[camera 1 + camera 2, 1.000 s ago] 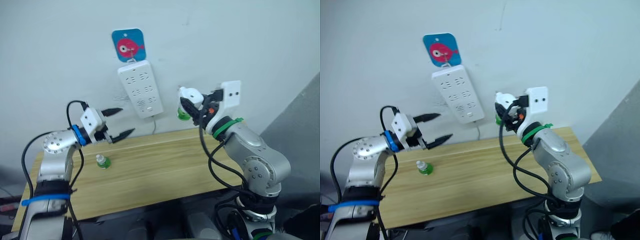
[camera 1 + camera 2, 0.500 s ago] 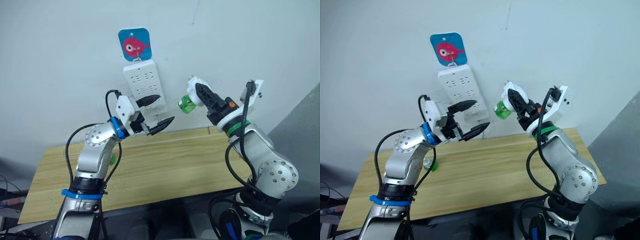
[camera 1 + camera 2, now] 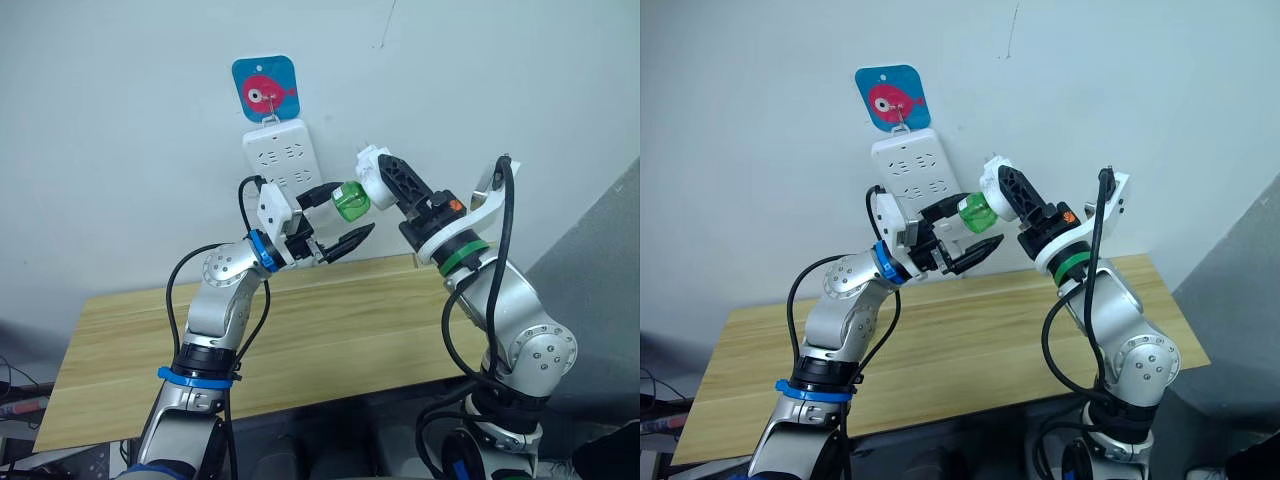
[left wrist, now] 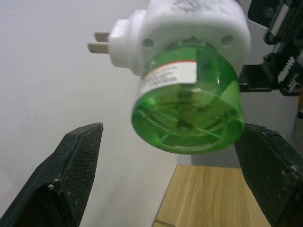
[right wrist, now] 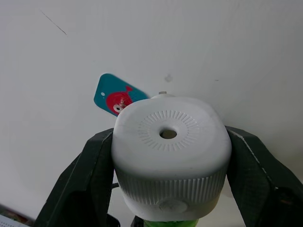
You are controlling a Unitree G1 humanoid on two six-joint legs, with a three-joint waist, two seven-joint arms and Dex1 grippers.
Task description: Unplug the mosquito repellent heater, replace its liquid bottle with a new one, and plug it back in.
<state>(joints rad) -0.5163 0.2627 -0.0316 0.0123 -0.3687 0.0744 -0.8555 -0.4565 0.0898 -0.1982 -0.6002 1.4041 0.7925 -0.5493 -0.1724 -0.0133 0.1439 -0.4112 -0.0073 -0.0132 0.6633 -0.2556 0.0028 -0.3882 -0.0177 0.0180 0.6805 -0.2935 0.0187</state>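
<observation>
My right gripper (image 3: 384,178) is shut on the mosquito repellent heater (image 3: 370,166), a white rounded unit held in the air in front of the wall. Its round vent hole (image 5: 168,134) faces the right wrist camera, between the two black fingers (image 5: 90,182). A green liquid bottle (image 4: 189,111) is screwed into the heater (image 4: 189,21), and two metal prongs (image 4: 100,42) stick out of the heater's side. My left gripper (image 3: 346,213) is open, one finger on each side of the bottle (image 3: 351,201). A gap shows beside one finger (image 4: 71,179).
A long white power strip (image 3: 284,165) hangs on the wall from a blue hook plate with a red fish (image 3: 265,88), just behind my left gripper. Below them stands a wooden table (image 3: 340,330), with a grey panel at the far right.
My left arm has swung up and to the right, bringing its open fingers around the green bottle. My right gripper has tilted the heater towards the left. The camera has also shifted.
</observation>
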